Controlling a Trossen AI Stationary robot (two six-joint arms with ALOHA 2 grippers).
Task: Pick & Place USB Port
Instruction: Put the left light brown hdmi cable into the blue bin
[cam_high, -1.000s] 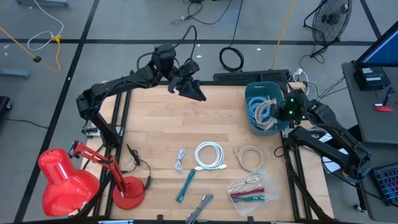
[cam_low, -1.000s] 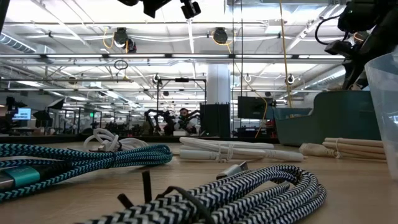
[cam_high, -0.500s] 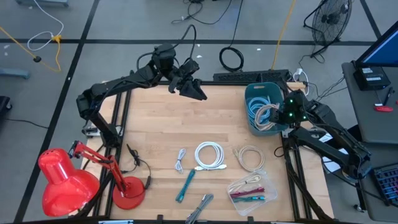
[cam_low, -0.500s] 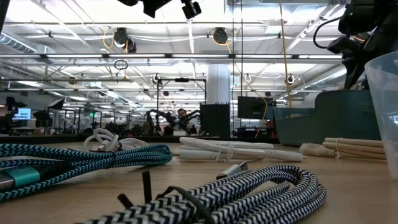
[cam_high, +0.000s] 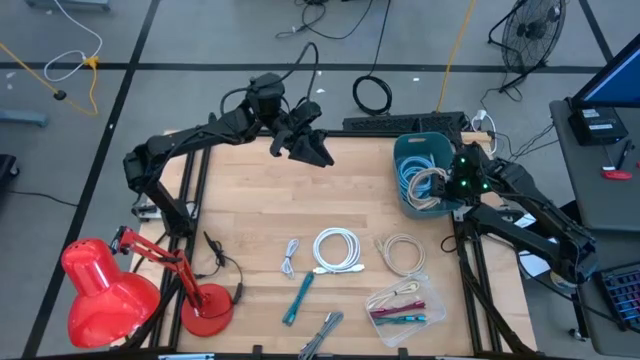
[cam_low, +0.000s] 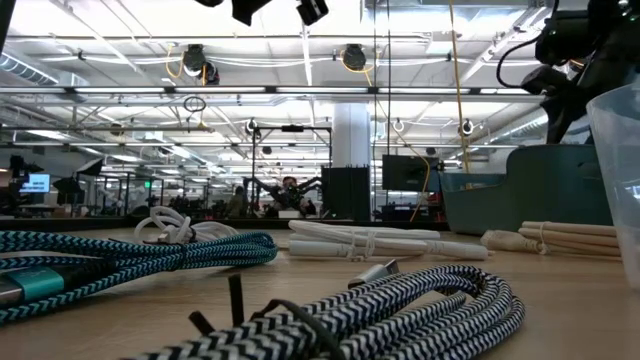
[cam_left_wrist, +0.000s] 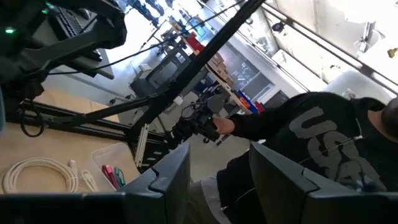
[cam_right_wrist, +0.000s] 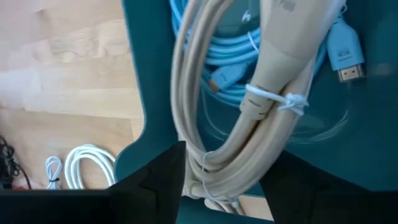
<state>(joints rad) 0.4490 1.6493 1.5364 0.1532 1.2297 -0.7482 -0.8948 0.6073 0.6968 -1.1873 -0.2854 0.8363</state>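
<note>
high view: wide bare tabletop (cam_high: 250, 200) mid-left. teal bin (cam_high: 410, 150) hugs the right edge; right hand (cam_high: 445, 187) spread above it, beige cable (cam_right_wrist: 249, 124) lying lengthwise inside. left hand (cam_high: 318, 155) parted, empty, at the far edge.

Robotics lab / open industrial hall. Low view: high ceiling w/ pipes (cam_low: 300, 95), ducts, hanging lights, long glass partitions; more arm rigs (cam_low: 285, 190) on benches far back. High view: grey tiled floor (cam_high: 180, 30), loose cables, floor fan (cam_high: 535, 35), power strip (cam_high: 400, 122) behind wood bench (cam_high: 260, 200), monitor desk (cam_high: 600, 130) at side. Left wrist view, beyond jaws: shelves, screens, person in dark printed shirt (cam_left_wrist: 323, 137).
</note>
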